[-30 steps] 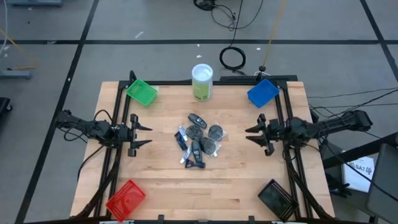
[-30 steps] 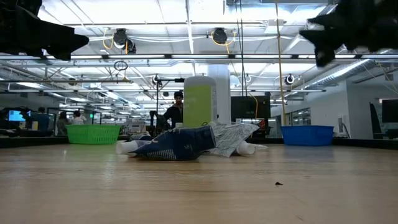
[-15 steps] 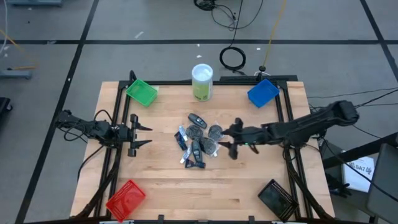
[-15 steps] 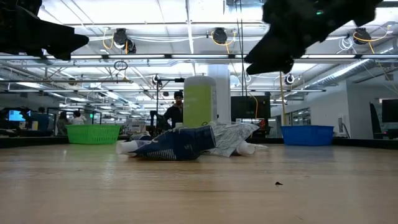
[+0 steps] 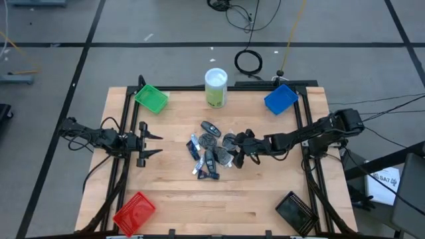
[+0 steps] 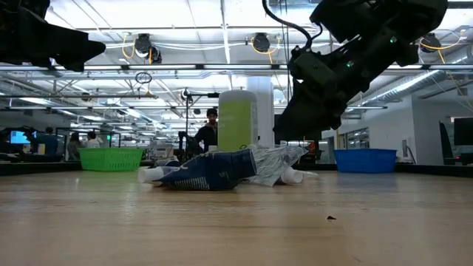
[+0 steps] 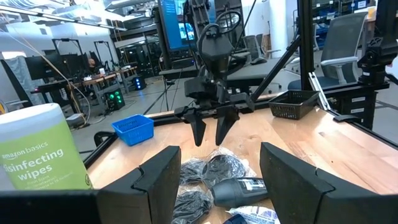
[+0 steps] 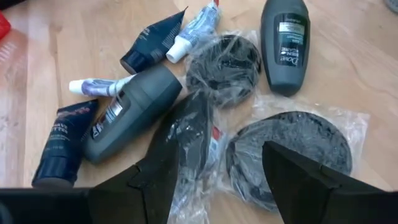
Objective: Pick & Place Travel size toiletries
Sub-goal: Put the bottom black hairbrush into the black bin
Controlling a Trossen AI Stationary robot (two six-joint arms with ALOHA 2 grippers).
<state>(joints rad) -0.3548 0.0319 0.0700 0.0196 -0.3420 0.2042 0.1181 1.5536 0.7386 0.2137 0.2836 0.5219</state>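
The travel size toiletries (image 5: 212,151) lie in a loose heap on the middle of the wooden table (image 5: 172,199). Among them are dark grey bottles (image 8: 285,37), round tins in clear bags (image 8: 292,146), blue-and-white tubes (image 8: 193,31) and dark tubes (image 8: 62,143). My right gripper (image 5: 236,157) hovers open, slanting down, just above the heap's right side. In its wrist view (image 8: 230,186) a bagged tin and a bagged dark item show between its fingers. In the low view it (image 6: 307,122) hangs clear above the heap (image 6: 222,168). My left gripper (image 5: 158,145) waits open and level at the table's left side.
A tall white-and-green wipes canister (image 5: 216,87) stands behind the heap at the far edge. A green bin (image 5: 152,98) is at the far left, a blue bin (image 5: 279,99) at the far right, a red bin (image 5: 135,211) at the near left and a black bin (image 5: 295,211) at the near right.
My right gripper has swung from the table's right side toward the heap in the middle. It has come down and tipped from level to slanting downward. The toiletries have not moved.
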